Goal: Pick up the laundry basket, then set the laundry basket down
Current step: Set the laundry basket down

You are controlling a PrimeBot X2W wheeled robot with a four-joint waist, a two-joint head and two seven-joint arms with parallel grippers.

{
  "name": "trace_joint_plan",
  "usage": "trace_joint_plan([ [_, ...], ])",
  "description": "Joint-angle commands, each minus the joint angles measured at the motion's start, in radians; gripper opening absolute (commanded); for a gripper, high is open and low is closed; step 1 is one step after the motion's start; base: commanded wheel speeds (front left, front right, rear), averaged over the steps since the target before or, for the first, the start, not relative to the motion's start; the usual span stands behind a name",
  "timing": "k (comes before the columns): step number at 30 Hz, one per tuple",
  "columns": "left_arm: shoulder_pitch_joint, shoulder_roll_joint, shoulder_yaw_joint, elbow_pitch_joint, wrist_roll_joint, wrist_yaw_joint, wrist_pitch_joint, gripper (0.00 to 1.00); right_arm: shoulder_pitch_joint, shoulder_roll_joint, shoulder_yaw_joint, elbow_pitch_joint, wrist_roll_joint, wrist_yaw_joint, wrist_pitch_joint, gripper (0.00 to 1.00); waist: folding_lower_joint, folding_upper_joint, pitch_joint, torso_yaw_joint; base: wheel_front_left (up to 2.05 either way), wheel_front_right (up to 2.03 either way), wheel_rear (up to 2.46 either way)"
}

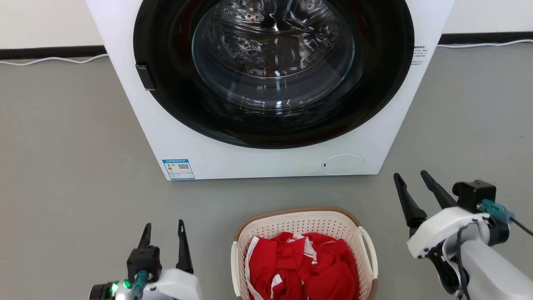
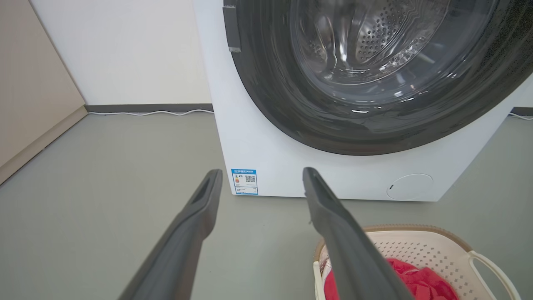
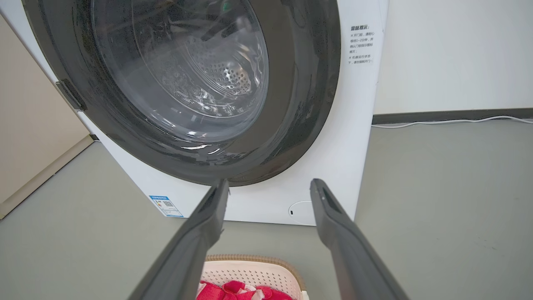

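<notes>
1. Start from what you have. The left gripper (image 1: 164, 226) and the right gripper (image 1: 410, 174) both stand with fingers spread wide and nothing between them.
2. Find the laundry basket (image 1: 297, 211). It sits on the floor between the two grippers, just to the right of the left one and to the left of the right one, touching neither. The right gripper's fingertips point past its far rim, so that arm probably needs to come back and down.
3. Aim for the two loops. The right handle (image 1: 370, 249) faces the right gripper, and the left handle (image 1: 234, 261) faces the left gripper.
4. Bring each gripper inward toward its own loop, with one finger inside it and one outside. Close only once the loop lies well between the fingers.
5. Close both sides together and raise them evenly. The red clothes (image 1: 300, 266) are heaped inside, and a tilted basket could spill them.
6. Watch the washing machine (image 1: 266, 160), which stands just beyond both sets of fingertips. Lift straight up rather than forward, then lower the basket flat before you let go.
</notes>
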Motion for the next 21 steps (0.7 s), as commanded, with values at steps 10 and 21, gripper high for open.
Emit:
trace_joint_plan([
  [10, 0.109, -0.015, 0.140, -0.161, 0.083, -0.041, -0.009, 1.00, 0.186, -0.007, -0.175, -0.234, -0.145, -0.001, -0.013, 1.00, 0.0000, -0.0001, -0.009, -0.006, 0.00, 0.00, 0.00],
  [21, 0.228, -0.018, 0.169, -0.291, 0.121, -0.060, -0.009, 1.00, 0.344, -0.002, -0.285, -0.365, -0.222, -0.001, -0.014, 1.00, 0.0000, -0.0001, -0.016, -0.016, 0.00, 0.00, 0.00],
])
